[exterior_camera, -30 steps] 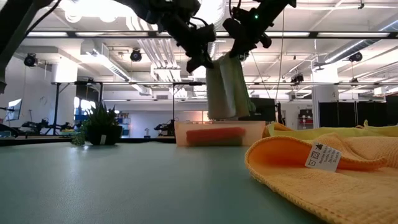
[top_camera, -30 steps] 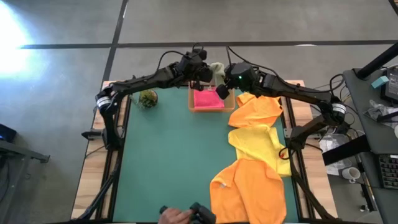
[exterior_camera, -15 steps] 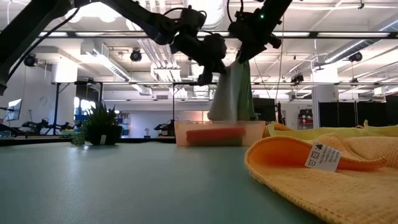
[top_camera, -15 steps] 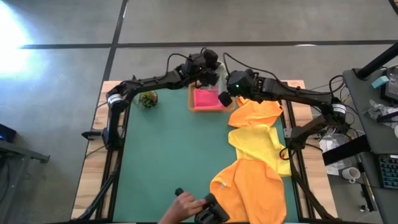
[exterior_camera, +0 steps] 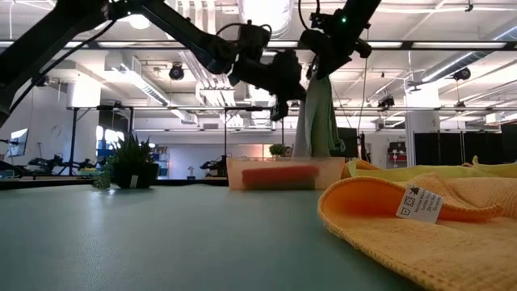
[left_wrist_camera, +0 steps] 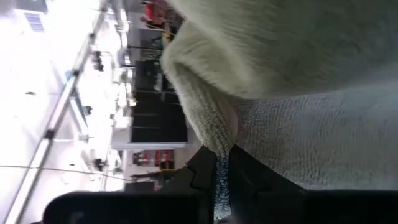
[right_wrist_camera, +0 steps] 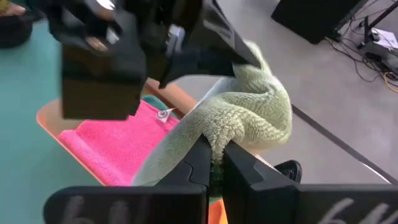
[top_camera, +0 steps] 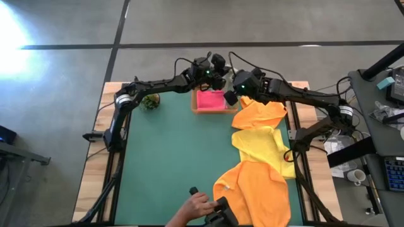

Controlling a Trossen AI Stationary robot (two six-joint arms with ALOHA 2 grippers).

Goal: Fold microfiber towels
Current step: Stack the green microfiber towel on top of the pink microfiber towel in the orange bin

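Note:
A pale sage green towel hangs in a narrow gathered strip over the far side of the tan tray, which holds a folded hot pink towel. Both grippers are shut on the green towel's upper part. My left gripper reaches in level from the table's left, and my right gripper slants down from the right. In the high view the two gripper heads stand close together and hide most of the green towel. My left gripper pinches a rounded folded edge of the green towel between its two fingers, coming in about level from the table's left. The cloth spreads away beyond the fingers, clear of the table. My right gripper pinches a bunched fold of the green towel between its two fingers, several layers thick, slanting down from the table's right. The towel hangs slack below it, and its lower end reaches down behind the tray's wall.
Two orange towels and a yellow towel lie crumpled along the mat's right side. A small potted plant stands at the far left. A person's hand holds a dark thing at the near edge.
My left gripper has gone toward the table's right and down, close to my right gripper, and has rolled about its own line. The green towel, earlier spread wide between the two grippers, now hangs gathered in a narrow strip. The person's hand has moved right along the near edge.

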